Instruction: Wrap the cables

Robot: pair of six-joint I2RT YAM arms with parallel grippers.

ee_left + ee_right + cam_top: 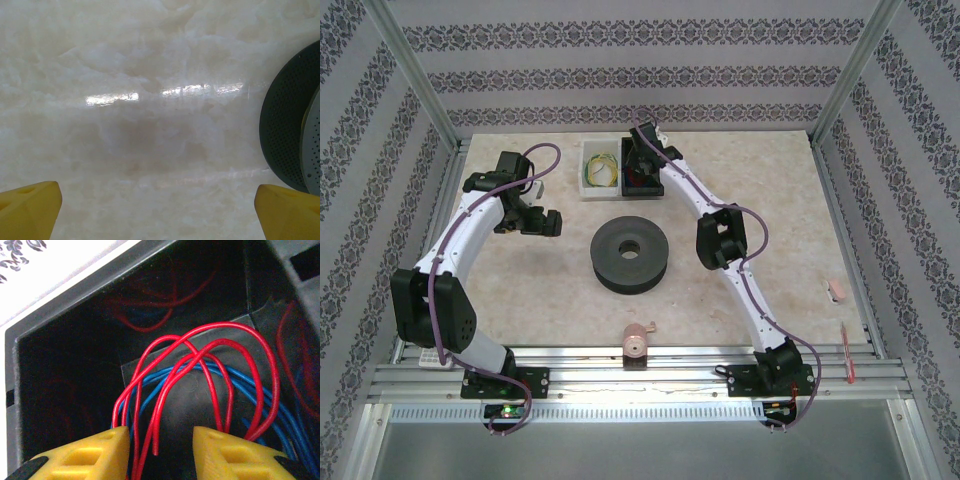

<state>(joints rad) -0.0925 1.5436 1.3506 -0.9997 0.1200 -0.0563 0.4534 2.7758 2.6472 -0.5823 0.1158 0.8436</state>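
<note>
The left arm reaches out over the left half of the table (760,180), and the left gripper (542,221) hangs above bare marbled surface with its yellow fingertips (30,207) spread wide and released, nothing between them. Just to its right, near the middle of the table, lies a black spool (632,255) flat on its side, with a round hole at its centre; the left wrist view catches its dark dotted rim (285,125) at the right edge. On the far side of the spool sits a white bin (586,172) holding a yellow-green wire coil (603,170). At the near edge of the table, in line with the spool, lies a small pink object (638,345), too small to make out. Touching the right side of the white bin is a black bin (648,188), and the right arm stretches to the far side so that the right gripper (640,158) dips into it. In the right wrist view the cables (161,400) lie in this black bin (50,390) as loose red loops arching over several blue wires (150,380) on the bin floor. The right gripper (161,440) has its yellow fingers (85,455) parted; a few red strands run down through the gap between them, and one cut end hangs free there, with no strand pinched. Farther right, well apart from the bins, a small pink block (837,291) lies near the right edge of the table, and a thin red stick (847,352) lies nearer, by the frame.
</note>
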